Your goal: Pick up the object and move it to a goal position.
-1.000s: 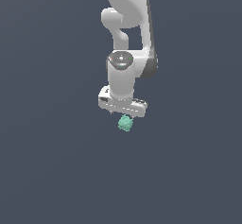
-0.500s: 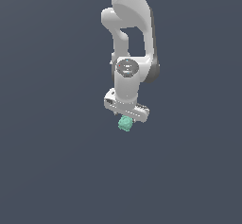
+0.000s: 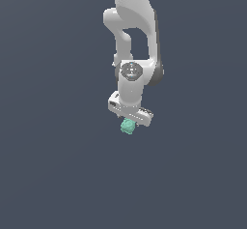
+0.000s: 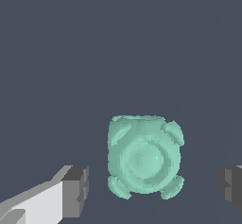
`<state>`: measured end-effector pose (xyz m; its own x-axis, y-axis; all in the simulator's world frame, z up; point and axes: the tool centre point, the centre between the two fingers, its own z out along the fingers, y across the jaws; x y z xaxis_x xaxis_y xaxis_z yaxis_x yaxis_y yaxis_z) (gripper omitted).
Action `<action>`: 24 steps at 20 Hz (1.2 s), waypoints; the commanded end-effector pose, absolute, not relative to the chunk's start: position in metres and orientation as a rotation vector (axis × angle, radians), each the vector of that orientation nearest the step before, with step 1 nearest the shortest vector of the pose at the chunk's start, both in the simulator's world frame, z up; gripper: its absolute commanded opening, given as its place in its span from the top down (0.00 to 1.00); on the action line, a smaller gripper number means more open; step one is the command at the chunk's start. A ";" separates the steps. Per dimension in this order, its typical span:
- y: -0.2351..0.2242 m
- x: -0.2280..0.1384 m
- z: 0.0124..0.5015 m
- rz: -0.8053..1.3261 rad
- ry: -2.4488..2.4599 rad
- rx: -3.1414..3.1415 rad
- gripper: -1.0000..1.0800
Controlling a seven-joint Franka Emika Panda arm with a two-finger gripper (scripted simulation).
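The object (image 3: 128,126) is a small mint-green lumpy blob on the dark grey floor, straight below the white arm. In the wrist view the object (image 4: 144,157) lies between my two dark fingertips, one fingertip (image 4: 75,190) on each side, with a clear gap on both sides. My gripper (image 3: 129,121) is open and stands low over the object, with its jaws on either side and touching nothing. In the exterior view the white hand hides most of the fingers.
The plain dark grey floor (image 3: 58,175) spreads all around the arm. No other object, container or edge shows in either view, and no goal marker is visible.
The gripper has come down a little and shifted slightly toward the exterior view's right, closing in over the object. The object has not moved.
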<state>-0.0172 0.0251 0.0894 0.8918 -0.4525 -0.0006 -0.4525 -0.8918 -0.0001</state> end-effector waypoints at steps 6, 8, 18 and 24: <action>0.025 -0.018 0.068 0.001 0.734 -3.055 0.04; 0.025 -0.018 0.058 0.000 0.736 -3.054 0.04; 0.025 -0.018 0.039 0.000 0.737 -3.054 1.00; 0.025 -0.018 0.039 0.000 0.737 -3.054 1.00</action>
